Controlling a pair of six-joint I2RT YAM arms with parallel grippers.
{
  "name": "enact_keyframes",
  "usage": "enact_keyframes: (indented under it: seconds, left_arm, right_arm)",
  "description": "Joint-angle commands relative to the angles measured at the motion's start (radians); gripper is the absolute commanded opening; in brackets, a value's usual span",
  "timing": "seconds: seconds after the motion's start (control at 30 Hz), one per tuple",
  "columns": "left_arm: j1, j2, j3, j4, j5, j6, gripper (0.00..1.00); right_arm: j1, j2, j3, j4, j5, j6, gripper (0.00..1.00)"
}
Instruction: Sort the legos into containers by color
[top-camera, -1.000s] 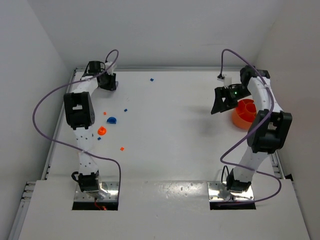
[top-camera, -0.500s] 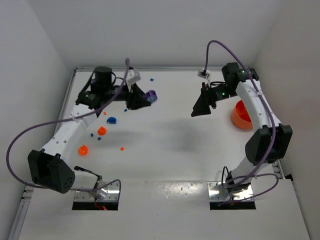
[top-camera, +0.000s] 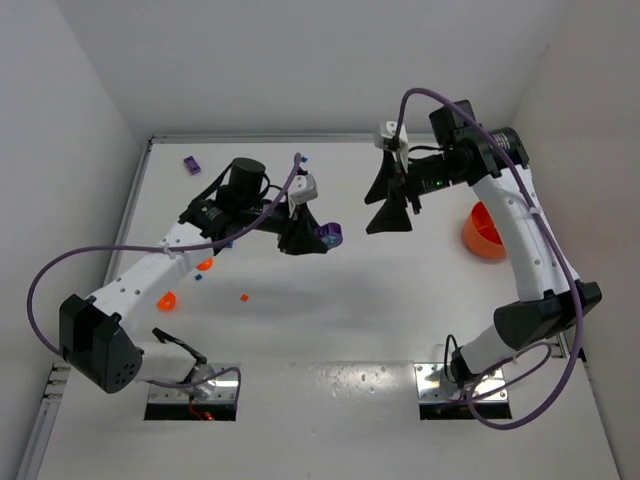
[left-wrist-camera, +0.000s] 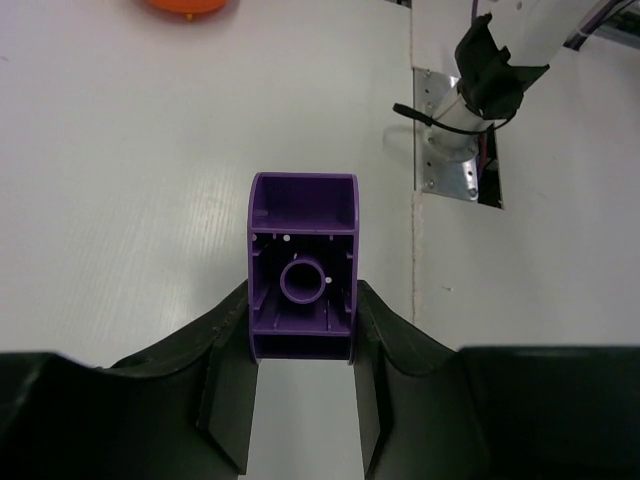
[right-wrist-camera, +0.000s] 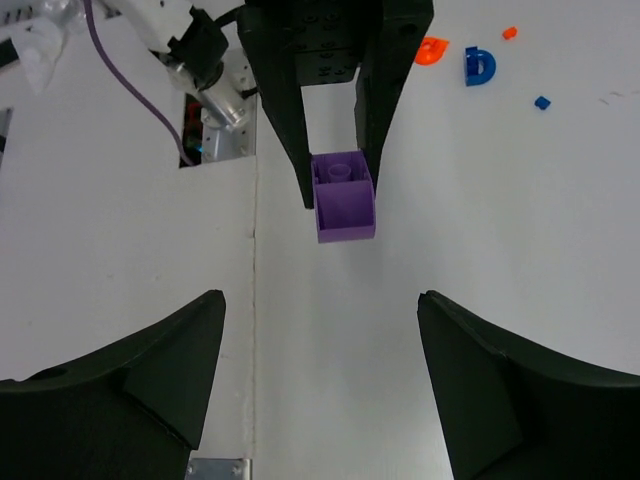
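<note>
A squarish purple lego brick is clamped between my left gripper's (left-wrist-camera: 301, 312) fingers, its open side toward the camera. It hangs over mid-table in the top view, where the purple brick (top-camera: 331, 235) sticks out past the left gripper (top-camera: 314, 238). My right gripper (top-camera: 390, 207) stands open just to its right with nothing in it. From the right wrist, the purple brick (right-wrist-camera: 345, 205) lies ahead of the right gripper's (right-wrist-camera: 320, 300) spread jaws. Tiny legos show: an orange one (top-camera: 244, 297) and blue ones (top-camera: 306, 157), (right-wrist-camera: 541, 102).
A larger orange bowl (top-camera: 483, 230) sits at the right edge under the right arm. Two small orange cups (top-camera: 204, 263), (top-camera: 167, 298) stand at the left. A blue cup (right-wrist-camera: 479, 65) is beside an orange cup (right-wrist-camera: 433, 50). Another small purple piece (top-camera: 191, 163) lies back left.
The left arm swung from the back-left corner toward mid-table, carrying the purple brick. The right arm moved left, away from the orange bowl, and its jaws spread a little wider.
</note>
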Motion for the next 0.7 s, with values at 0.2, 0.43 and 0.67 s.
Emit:
enact_keyframes:
  seconds: [0.2,0.43,0.67]
  left_arm:
    - [-0.077,0.049,0.107,-0.01,0.014,0.054,0.23]
    - [-0.086,0.082,0.149,-0.01,0.023,0.034,0.23]
    - [-0.095,0.091,0.149,-0.01,0.023,0.034,0.23]
  right_arm:
    - [0.122,0.0,-0.09,-0.02,0.105,-0.111,0.78]
    - [0.186,0.031,-0.067,0.031,0.186,-0.082,0.78]
    - [0.217,0.022,-0.107,0.177,0.243,0.044,0.78]
